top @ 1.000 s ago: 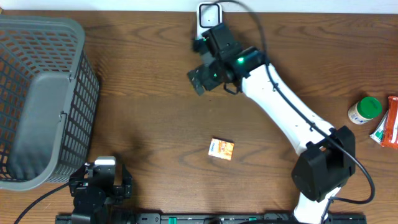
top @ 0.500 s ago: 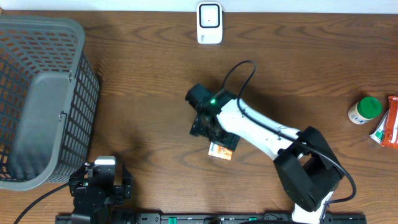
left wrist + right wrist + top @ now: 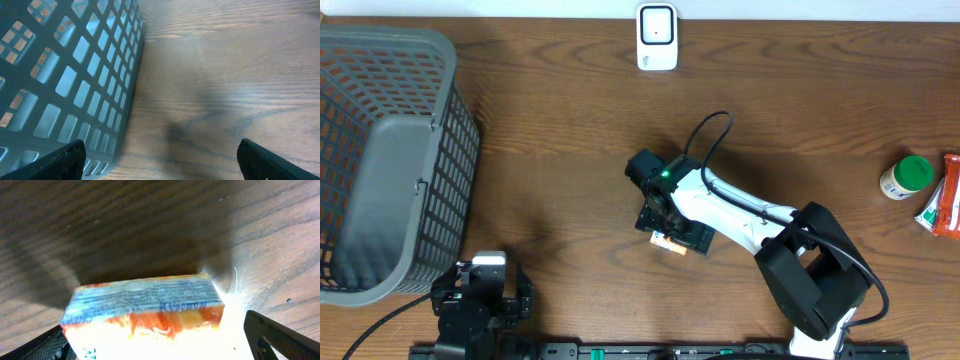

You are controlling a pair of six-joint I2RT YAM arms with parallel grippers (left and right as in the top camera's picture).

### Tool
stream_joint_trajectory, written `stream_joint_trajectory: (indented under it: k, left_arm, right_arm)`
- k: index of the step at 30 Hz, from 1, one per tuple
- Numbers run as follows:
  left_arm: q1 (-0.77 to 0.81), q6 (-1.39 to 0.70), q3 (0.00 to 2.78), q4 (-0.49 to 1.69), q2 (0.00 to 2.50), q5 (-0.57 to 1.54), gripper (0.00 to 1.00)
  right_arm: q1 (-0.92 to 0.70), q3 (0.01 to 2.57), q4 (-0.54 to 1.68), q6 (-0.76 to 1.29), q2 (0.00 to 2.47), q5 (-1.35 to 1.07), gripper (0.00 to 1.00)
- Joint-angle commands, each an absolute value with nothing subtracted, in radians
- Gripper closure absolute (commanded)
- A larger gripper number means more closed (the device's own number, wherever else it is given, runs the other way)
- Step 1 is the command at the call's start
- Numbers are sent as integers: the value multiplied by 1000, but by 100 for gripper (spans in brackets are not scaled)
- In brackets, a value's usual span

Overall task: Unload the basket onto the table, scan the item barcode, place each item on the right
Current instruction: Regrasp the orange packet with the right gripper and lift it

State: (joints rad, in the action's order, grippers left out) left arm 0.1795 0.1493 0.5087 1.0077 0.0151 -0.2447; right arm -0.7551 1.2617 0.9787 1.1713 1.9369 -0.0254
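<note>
The item, a small orange and white box (image 3: 665, 241), lies flat on the wooden table near the front centre. My right gripper (image 3: 675, 232) hangs directly over it and hides most of it from overhead. In the right wrist view the box (image 3: 145, 310) fills the space between the two open fingers, its blue-printed side facing the camera. My right gripper (image 3: 160, 347) straddles the box with a visible gap on the right side. The white scanner (image 3: 657, 36) stands at the table's back edge. My left gripper (image 3: 480, 295) rests open at the front left, holding nothing.
A grey mesh basket (image 3: 380, 150) fills the left side, and its wall (image 3: 60, 65) is close to my left gripper (image 3: 162, 167). A green-capped bottle (image 3: 906, 177) and a red packet (image 3: 945, 200) sit at the right edge.
My right arm swung from beside the scanner down to the box and now sits lower around it. The left arm has not moved.
</note>
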Motion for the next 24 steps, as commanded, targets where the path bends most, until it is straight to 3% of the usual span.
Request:
stream_joint_trajectory:
  k: [1, 12, 14, 15, 16, 21, 24]
  left_arm:
    - [175, 136, 510, 1008, 12, -247, 5]
    - [175, 136, 510, 1009, 12, -247, 5]
    - [175, 136, 510, 1008, 12, -247, 5]
    - [175, 136, 510, 1009, 12, -247, 5]
    - [175, 136, 510, 1009, 12, -247, 5]
    - [175, 136, 510, 1009, 12, -247, 5]
    - [175, 136, 510, 1008, 12, -247, 5]
  right_arm:
    - [-752, 1264, 984, 1128, 1915, -5, 1]
    - [-750, 1173, 832, 1099, 1916, -18, 2]
    - [-742, 1173, 798, 1067, 1915, -21, 9]
    - [-736, 1173, 796, 1064, 1916, -28, 22]
    - [-736, 1173, 796, 1058, 1915, -28, 27]
    - [-736, 1174, 797, 1030, 1915, -28, 35]
    - [-735, 1177, 796, 1014, 1915, -28, 34]
